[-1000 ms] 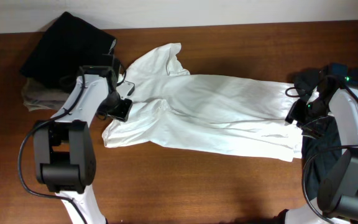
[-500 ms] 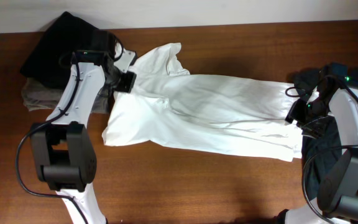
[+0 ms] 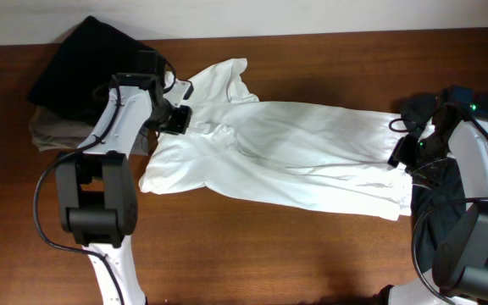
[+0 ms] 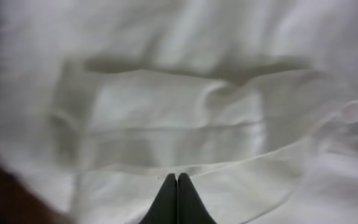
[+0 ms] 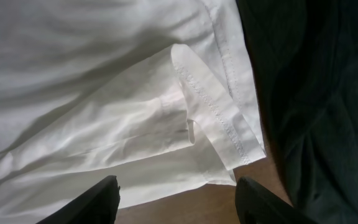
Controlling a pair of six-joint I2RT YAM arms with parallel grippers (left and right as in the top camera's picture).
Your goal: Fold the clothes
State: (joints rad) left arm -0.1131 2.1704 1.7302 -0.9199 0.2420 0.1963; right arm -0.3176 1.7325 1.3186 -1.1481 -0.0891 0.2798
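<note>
A white garment (image 3: 295, 152) lies spread across the brown table, its long axis running left to right. My left gripper (image 3: 182, 119) is at the garment's upper left edge. In the left wrist view its black fingertips (image 4: 177, 180) are pressed together on a hem of the white garment (image 4: 166, 118). My right gripper (image 3: 402, 155) is open at the garment's right end. In the right wrist view its fingers (image 5: 176, 202) straddle the stitched hem corner of the garment (image 5: 216, 118), just above the cloth.
A black cloth (image 3: 91, 63) lies on a grey-beige folded cloth (image 3: 53, 131) at the back left. A dark garment pile (image 3: 447, 203) lies at the right edge, also in the right wrist view (image 5: 316, 93). Bare wooden table (image 3: 269, 254) runs along the front.
My left gripper has moved from the middle of the garment's left part up to its upper left edge. The right arm has not moved.
</note>
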